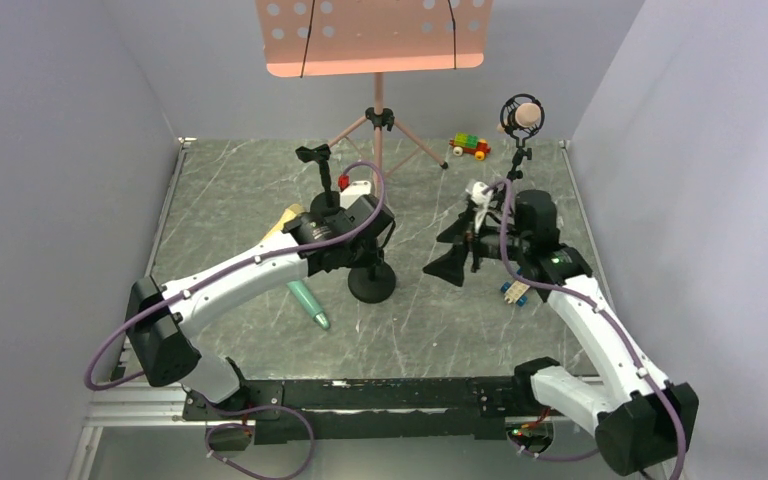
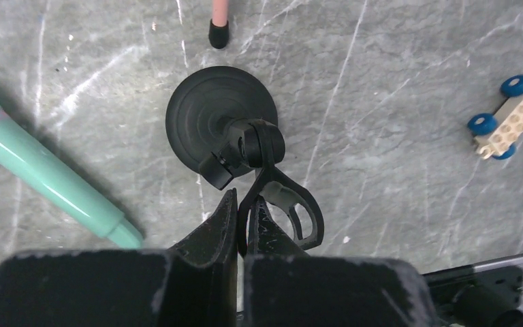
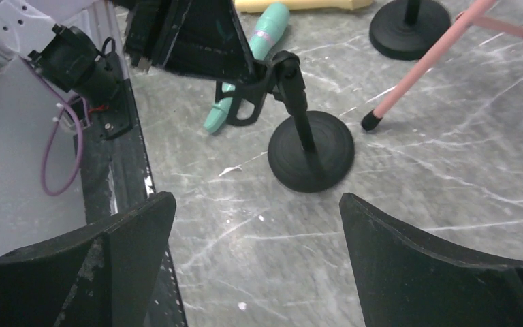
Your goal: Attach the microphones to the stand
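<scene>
In the left wrist view my left gripper (image 2: 245, 201) is shut on the black clip (image 2: 293, 204) at the top of a short black stand, whose round base (image 2: 204, 116) sits on the table below. The teal green microphone (image 2: 48, 178) lies flat to the left of that base. From above, the left gripper (image 1: 364, 248) hangs over this stand (image 1: 372, 285). The teal microphone (image 1: 308, 303) and the pale yellow microphone (image 1: 285, 220) lie beside it. A salmon pink microphone (image 1: 525, 117) sits in a second stand at the back right. My right gripper (image 1: 452, 258) is open and holds nothing, facing the stand's base (image 3: 311, 151).
A pink music stand (image 1: 375, 40) on a tripod rises at the back; one leg tip (image 3: 370, 121) rests near the stand. A third black stand (image 1: 316, 156) is behind the left arm. Brick toy cars (image 1: 513, 292) sit at the back right (image 1: 468, 146) and near the right arm.
</scene>
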